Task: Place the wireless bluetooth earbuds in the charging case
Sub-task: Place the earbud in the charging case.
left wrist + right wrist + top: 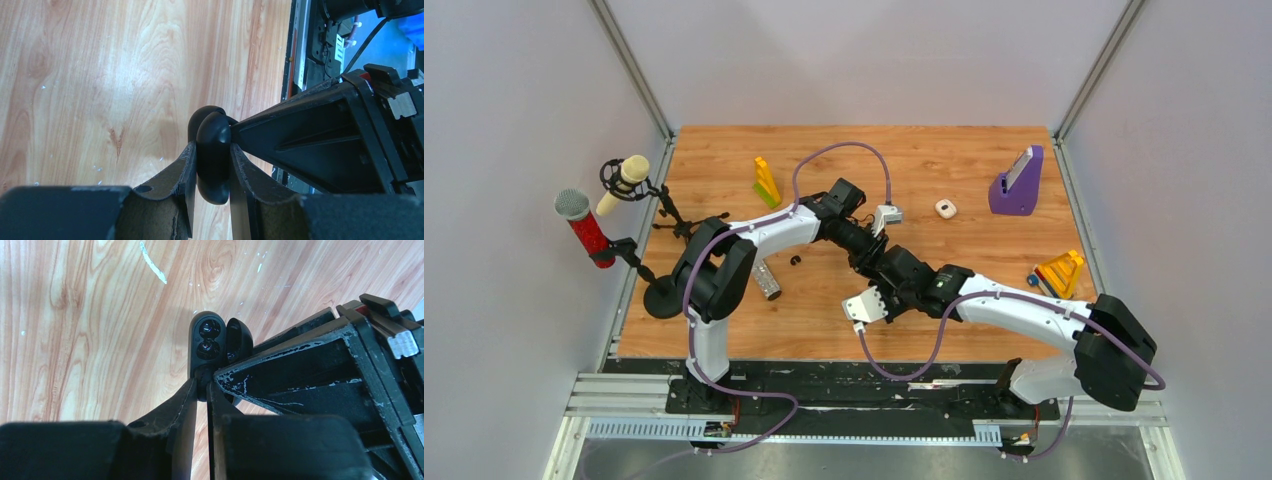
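A black charging case hangs above the wooden table, clamped edge-on between the pads of my left gripper. In the right wrist view the case is open, showing two glossy wells, with its lid swung back. My right gripper is shut on a small black rounded piece, apparently a black earbud, at the case's lower edge. From above, both grippers meet mid-table. Another small black earbud lies on the table. A white case sits further back.
A silver cylinder lies near the left arm. A yellow-green block, a purple stand and a yellow-orange toy stand around. Two microphones are at the left edge. A thin white sliver lies on the wood.
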